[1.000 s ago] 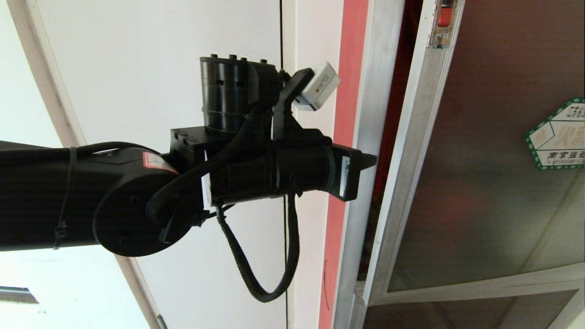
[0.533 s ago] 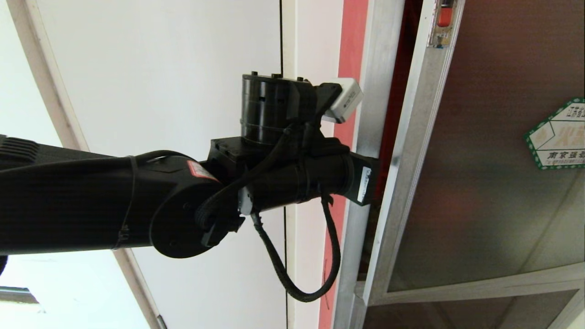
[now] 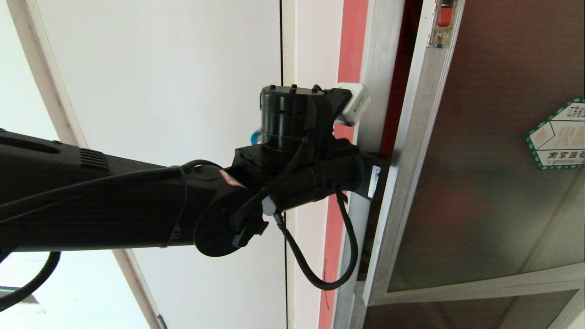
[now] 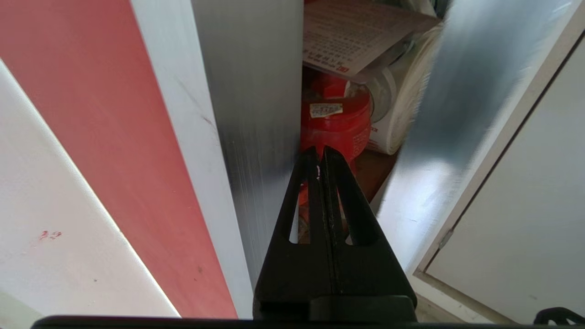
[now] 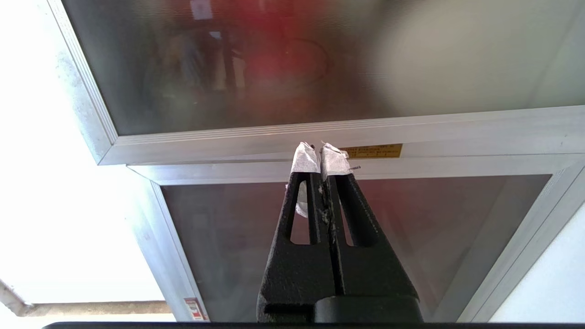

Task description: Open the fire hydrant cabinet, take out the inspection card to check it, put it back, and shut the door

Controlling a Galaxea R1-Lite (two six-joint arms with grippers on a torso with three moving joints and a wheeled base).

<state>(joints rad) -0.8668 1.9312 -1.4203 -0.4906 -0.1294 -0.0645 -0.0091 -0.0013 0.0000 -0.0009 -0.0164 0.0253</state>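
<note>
The fire hydrant cabinet's silver frame post [image 3: 372, 68] stands beside the door [image 3: 480, 183], dark glass with a green-bordered sticker [image 3: 557, 135]. The door stands ajar by a narrow gap. My left arm [image 3: 137, 210] reaches in from the left, and its fingertips are hidden in that gap. In the left wrist view my left gripper [image 4: 320, 151] is shut and empty, between the post [image 4: 251, 114] and the door's edge [image 4: 434, 128]. Beyond it are the red valve [image 4: 336, 125], the white hose [image 4: 404, 109] and the inspection card [image 4: 356, 36]. My right gripper [image 5: 320, 157] is shut, empty and parked.
A white panel [image 3: 160, 91] with a blue round lock [image 3: 255, 135] lies behind the left wrist, and a red stripe [image 3: 352, 45] runs next to the post. The right wrist view faces lower glass panels in silver frames [image 5: 320, 130] with a small yellow label [image 5: 372, 151].
My left arm has moved right and slightly down, and its fingertips have gone from just before the post into the gap. The door has not visibly moved. The right gripper is still.
</note>
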